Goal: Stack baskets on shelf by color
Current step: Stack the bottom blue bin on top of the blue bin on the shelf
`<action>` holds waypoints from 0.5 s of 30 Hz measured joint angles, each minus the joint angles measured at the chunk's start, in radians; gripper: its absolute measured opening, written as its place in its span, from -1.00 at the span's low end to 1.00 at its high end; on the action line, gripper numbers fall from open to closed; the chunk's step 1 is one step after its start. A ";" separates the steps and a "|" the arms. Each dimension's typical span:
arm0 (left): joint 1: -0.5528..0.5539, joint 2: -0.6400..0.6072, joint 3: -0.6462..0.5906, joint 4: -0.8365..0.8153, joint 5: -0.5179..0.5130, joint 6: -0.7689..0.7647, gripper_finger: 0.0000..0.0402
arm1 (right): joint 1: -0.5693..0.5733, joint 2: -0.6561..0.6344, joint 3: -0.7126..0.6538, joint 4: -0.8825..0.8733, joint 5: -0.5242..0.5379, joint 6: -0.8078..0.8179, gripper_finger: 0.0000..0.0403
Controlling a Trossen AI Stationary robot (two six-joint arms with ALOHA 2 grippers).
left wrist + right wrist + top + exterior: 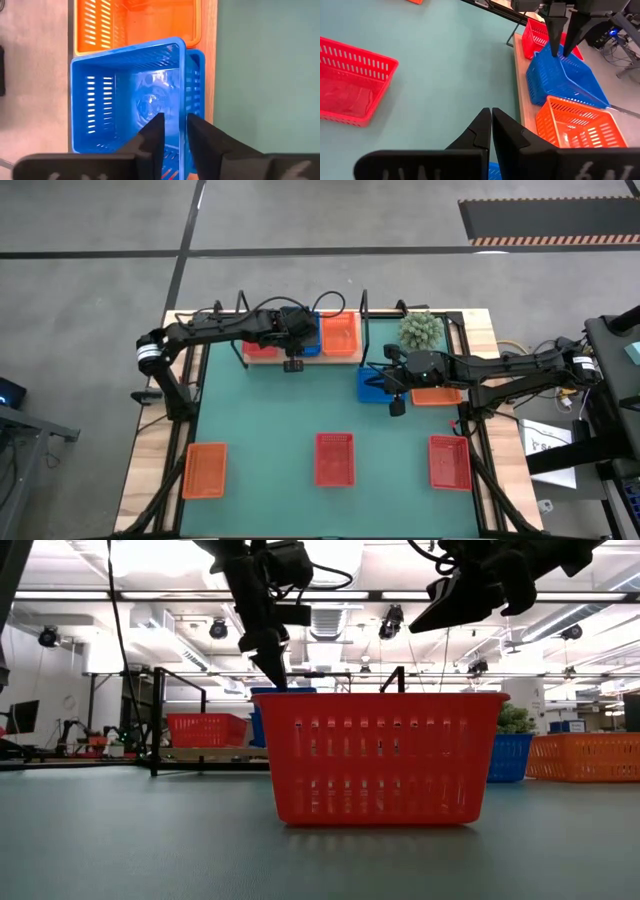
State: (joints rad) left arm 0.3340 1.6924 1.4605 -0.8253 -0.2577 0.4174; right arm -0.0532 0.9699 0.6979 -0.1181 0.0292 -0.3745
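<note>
arms: dark, jointed | left arm [215, 330]: white band near base | cables: black, looped | fingers [152, 135]: black, tapered

Evenly and brightly lit from overhead, with ceiling lamps [218, 629] blown out to white glare in the low view. Soft, short shadows only, as under the red basket [378, 756] at the table's [270, 420] near edge. Pale sheen across the green top close to the low camera. Round reflected highlight on the floor of the blue basket [129, 95] in the left wrist view. Foreground fingers [151, 140] slightly soft in both wrist views. Distant room hazy.
</note>
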 joint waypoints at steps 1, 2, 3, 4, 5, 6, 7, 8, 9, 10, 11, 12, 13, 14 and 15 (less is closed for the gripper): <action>0.000 0.000 0.000 0.000 0.000 0.004 -0.64 | 0.000 0.000 0.000 0.000 0.000 0.000 -0.96; 0.000 0.000 0.000 0.001 0.000 0.007 -0.62 | 0.000 0.000 0.000 0.000 0.000 0.000 -0.96; 0.000 0.000 0.000 0.001 0.000 0.008 -0.60 | 0.000 0.000 0.000 0.000 0.000 0.000 -0.96; 0.000 0.000 0.000 0.000 0.000 0.008 -0.58 | 0.000 0.000 0.000 0.000 0.000 0.001 -0.96; -0.001 0.000 0.001 -0.002 0.000 0.008 -0.57 | 0.000 0.000 0.000 0.000 0.000 0.001 -0.96; -0.002 0.000 0.003 -0.007 0.000 0.008 -0.56 | 0.000 0.000 0.000 0.000 0.000 0.001 -0.96; -0.002 -0.003 0.006 -0.009 0.000 0.009 -0.56 | 0.000 0.000 0.000 -0.001 0.000 0.001 -0.96; -0.004 -0.008 0.011 -0.012 0.000 0.010 -0.56 | 0.000 0.000 0.000 -0.001 0.000 0.001 -0.96; -0.006 -0.015 0.014 -0.013 0.002 0.013 -0.56 | 0.000 0.000 0.000 -0.001 0.000 0.001 -0.96; -0.008 -0.027 0.017 -0.013 0.003 0.016 -0.56 | 0.000 0.000 0.000 -0.001 0.000 0.001 -0.96; -0.009 -0.040 0.018 -0.011 0.003 0.019 -0.56 | 0.000 0.000 0.000 -0.002 0.000 0.000 -0.96; -0.009 -0.049 0.018 -0.008 0.003 0.022 -0.58 | 0.000 0.000 0.000 -0.003 0.000 0.000 -0.96; -0.009 -0.059 0.015 0.001 0.003 0.026 -0.60 | 0.000 0.000 0.000 -0.003 0.000 0.000 -0.96; -0.009 -0.067 0.008 0.007 0.003 0.026 -0.64 | 0.000 0.000 0.000 -0.003 0.000 -0.001 -0.96; -0.009 -0.071 -0.001 0.009 0.003 0.026 -0.69 | 0.000 0.000 0.000 -0.003 -0.001 -0.002 -0.96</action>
State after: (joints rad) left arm 0.3250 1.6211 1.4594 -0.8167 -0.2543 0.4435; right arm -0.0532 0.9703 0.6979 -0.1215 0.0284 -0.3763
